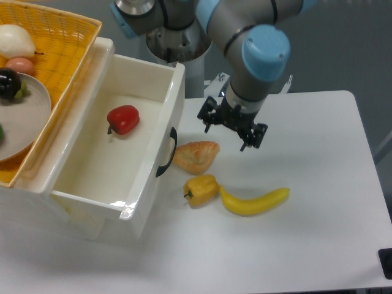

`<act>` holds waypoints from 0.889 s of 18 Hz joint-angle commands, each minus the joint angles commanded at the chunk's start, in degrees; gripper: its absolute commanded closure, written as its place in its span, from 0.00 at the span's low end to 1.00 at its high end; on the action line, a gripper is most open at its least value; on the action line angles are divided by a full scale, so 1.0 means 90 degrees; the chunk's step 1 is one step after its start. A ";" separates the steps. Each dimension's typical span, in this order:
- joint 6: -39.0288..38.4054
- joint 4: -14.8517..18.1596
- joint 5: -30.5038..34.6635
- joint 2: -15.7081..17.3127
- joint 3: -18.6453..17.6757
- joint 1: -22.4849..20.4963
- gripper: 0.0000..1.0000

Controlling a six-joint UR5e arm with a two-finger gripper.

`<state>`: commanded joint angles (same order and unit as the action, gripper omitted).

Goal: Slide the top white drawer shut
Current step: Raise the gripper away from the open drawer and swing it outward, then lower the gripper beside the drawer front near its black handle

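White glossy plastic top drawer, curved black handle: pulled fully out, a red pepper inside; closing not begun. Black two-finger gripper: jaws spread, empty, hovering right of the drawer front, touching nothing.

on the white tabletop lie a pastry, a yellow pepper and a banana, near each other. a yellow basket at the upper left holds a grey plate and some fruit.
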<state>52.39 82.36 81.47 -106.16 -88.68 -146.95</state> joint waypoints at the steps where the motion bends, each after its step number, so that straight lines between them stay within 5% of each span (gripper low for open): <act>1: -0.0078 -0.0029 -0.0010 -0.0078 0.0010 0.0000 0.00; 16: -0.0147 -0.0196 -0.0488 -0.0870 0.0137 0.0293 0.00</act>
<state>51.07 80.60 77.08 -113.99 -87.45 -144.32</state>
